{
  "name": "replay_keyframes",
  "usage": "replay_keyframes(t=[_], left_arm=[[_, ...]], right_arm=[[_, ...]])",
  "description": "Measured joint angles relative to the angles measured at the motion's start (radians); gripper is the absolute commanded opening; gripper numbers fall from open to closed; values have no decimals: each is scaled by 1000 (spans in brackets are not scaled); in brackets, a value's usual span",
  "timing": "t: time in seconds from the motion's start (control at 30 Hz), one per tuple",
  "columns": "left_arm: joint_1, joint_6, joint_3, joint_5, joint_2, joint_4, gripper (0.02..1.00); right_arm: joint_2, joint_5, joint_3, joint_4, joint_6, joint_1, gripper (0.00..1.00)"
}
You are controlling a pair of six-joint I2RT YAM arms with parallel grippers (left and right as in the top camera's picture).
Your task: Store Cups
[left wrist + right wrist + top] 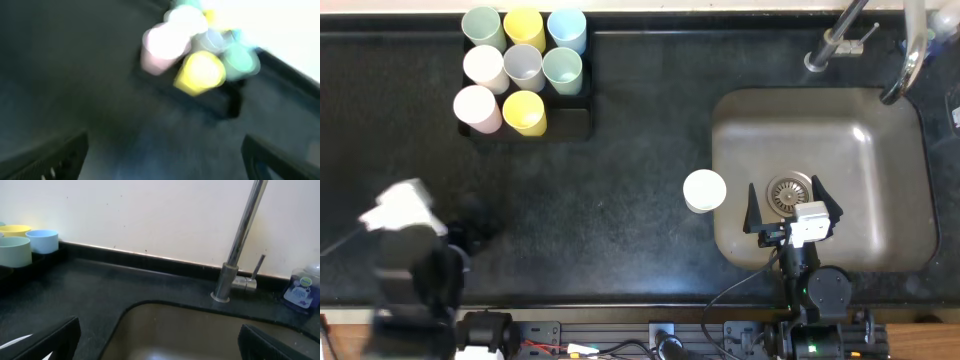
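8 cups sit in rack, far left; 1 white cup not yet stored, on table by sink. Right pincer over sink & left pincer near left: both wide, empty.

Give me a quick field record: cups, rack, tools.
rack: far left of counter, eight cups, one corner slot free
loose cup: white, at sink's left rim
left tool: open, above counter, facing rack
right tool: open, over sink
faucet: behind sink
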Motion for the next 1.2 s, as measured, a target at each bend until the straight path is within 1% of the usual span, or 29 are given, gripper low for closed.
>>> replay_keyframes(t=[0.07,0.13,0.23,0.33,0.47,0.63,0.77,1.2], left_arm=[[0,190,-191,84,-112,209,998],[0,319,-345,158,-203,384,998],[-1,432,-502,234,-320,529,996],[-1,492,-595,273,-408,575,996],[-1,531,-647,294,-425,601,996],[-1,543,-650,298,-427,620,998],[-1,555,-677,297,-429,709,998],[-1,557,-689,297,-429,710,996]], right_arm=[[0,0,0,-1,0,0,996],[0,0,0,0,0,0,993],[0,0,0,0,0,0,998],[0,0,0,0,0,0,996],[0,0,0,0,0,0,996],[0,0,0,-1,0,0,998],[0,0,0,0,0,0,998],[0,0,0,0,0,0,996]])
